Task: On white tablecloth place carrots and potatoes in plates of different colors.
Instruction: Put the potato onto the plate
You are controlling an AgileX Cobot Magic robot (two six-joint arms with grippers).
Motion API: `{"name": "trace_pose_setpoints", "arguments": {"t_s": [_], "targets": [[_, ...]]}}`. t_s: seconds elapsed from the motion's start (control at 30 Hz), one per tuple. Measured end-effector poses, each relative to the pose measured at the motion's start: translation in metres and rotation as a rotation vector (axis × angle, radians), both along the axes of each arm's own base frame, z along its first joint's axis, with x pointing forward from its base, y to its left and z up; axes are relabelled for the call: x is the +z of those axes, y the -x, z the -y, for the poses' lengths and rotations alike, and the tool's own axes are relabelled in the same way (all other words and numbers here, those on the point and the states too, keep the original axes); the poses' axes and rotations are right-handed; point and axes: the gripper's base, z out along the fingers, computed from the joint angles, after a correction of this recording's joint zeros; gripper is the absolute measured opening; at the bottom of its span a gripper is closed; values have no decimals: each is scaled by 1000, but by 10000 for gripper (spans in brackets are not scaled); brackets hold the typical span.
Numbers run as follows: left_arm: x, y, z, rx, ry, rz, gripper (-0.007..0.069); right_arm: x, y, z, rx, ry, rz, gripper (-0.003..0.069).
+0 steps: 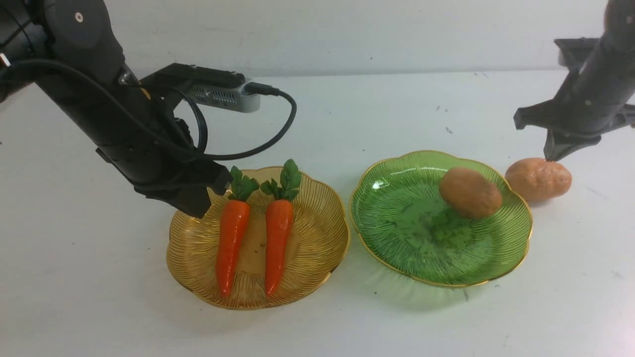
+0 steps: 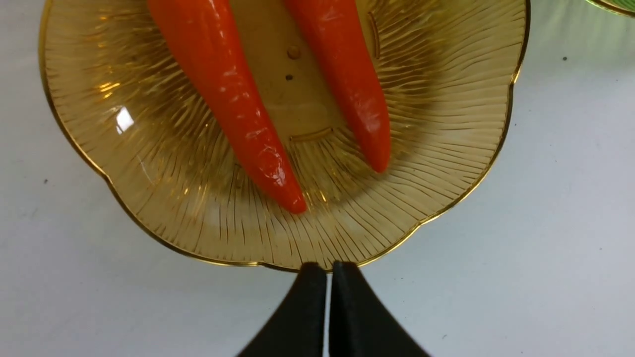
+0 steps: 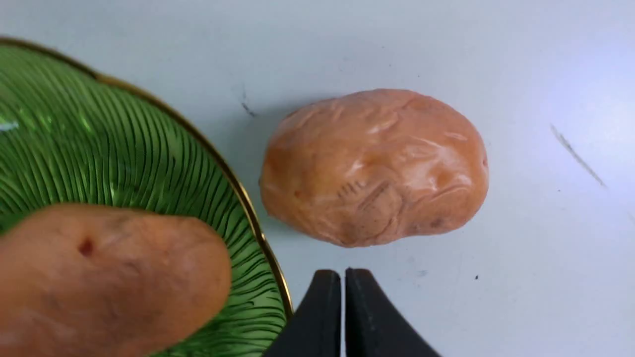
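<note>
- The carrots (image 1: 233, 238) lie side by side in the amber plate (image 1: 317, 248).
- The left gripper (image 1: 198, 208), jaws pressed together and empty, hides part of that plate's far rim.
- One potato (image 1: 470, 192) sits in the green plate (image 1: 397, 223). The loose potato (image 1: 538, 178) lies on the white tablecloth (image 1: 99, 297) just beside the green plate's rim.
- The right gripper (image 1: 554, 151), closed on nothing, hangs near the loose potato.
- The left wrist view cuts off the carrot leaves.

Bright, even light; soft shadow beneath translucent green ribbed plate (image 1: 397, 233); glare spot on amber ribbed plate (image 2: 149, 148); near tan oval potato (image 3: 99, 277) blurred
</note>
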Motion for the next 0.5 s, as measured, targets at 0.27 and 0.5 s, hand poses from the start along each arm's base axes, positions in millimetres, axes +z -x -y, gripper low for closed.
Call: {"name": "trace_pose_setpoints", "arguments": {"t_s": [0.27,0.5], "targets": [[0,0,0,0,0,0,-1,-17,-6,26,-311,-158,-51,268],[0,0,0,1,1,3,-1,-33,-13,26,-574,-238,-66,649]]}}
